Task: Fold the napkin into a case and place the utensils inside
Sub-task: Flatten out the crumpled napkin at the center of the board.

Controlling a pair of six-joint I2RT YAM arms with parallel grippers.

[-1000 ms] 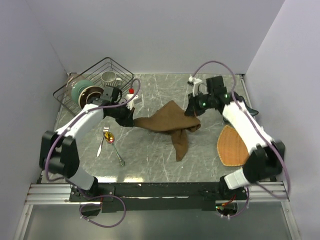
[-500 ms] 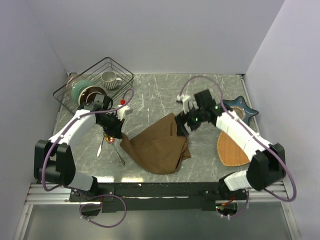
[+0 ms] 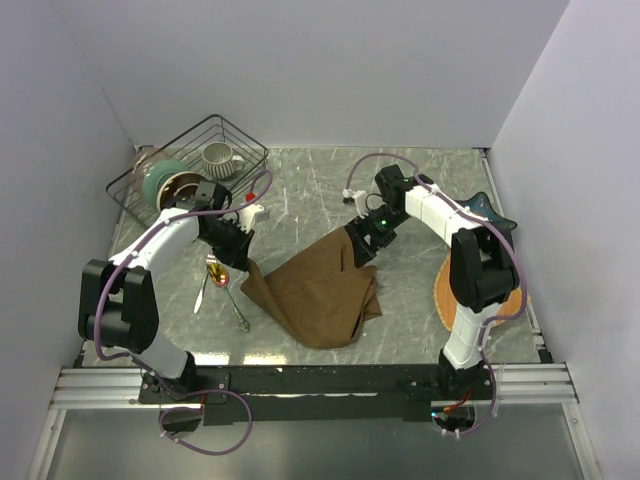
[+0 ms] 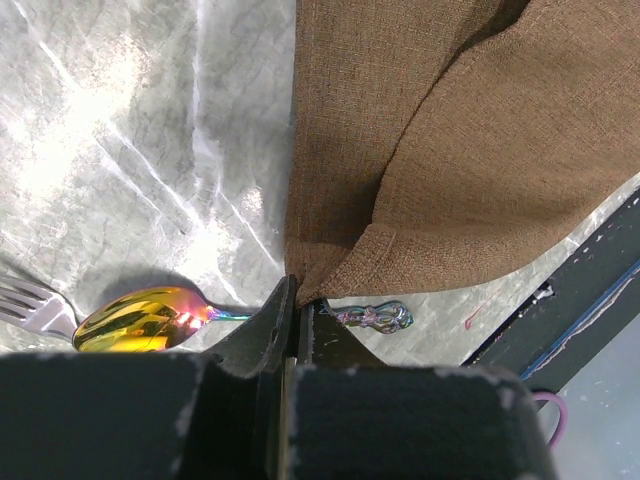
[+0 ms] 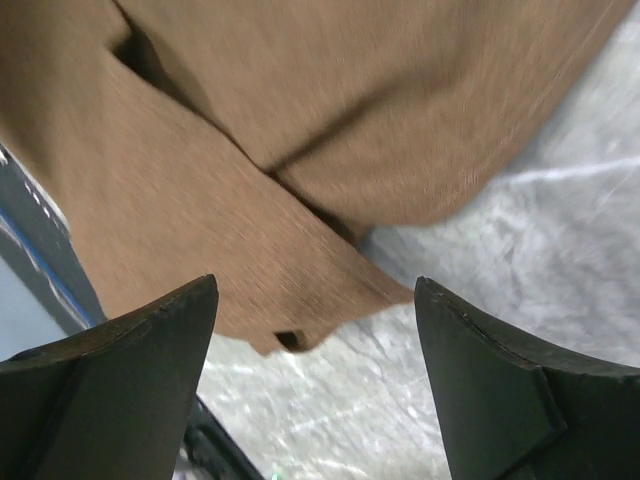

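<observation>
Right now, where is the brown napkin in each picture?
Top external: the napkin lies in the centre, slightly low.
Left wrist: napkin upper right, one corner pinched in the left gripper.
Right wrist: napkin upper left, beyond the open right gripper.
Shared landmark: grey marble table.

Dark-brown napkin (image 3: 312, 295) in a loose, rumpled heap near the front middle of the table, with fork and spoon just beside its left edge.

Plain woven cloth, doubled over itself in soft overlapping folds, not yet a narrow pocket; left corner pinched in the left gripper (image 4: 297, 300), far tip pointing toward the back right. Spoon (image 4: 140, 318) flat on the marble, with a shiny gold-orange bowl and an iridescent handle whose end is just beside the hem. Silver fork (image 4: 30, 305) close beside the bowl, both outside the cloth.
</observation>
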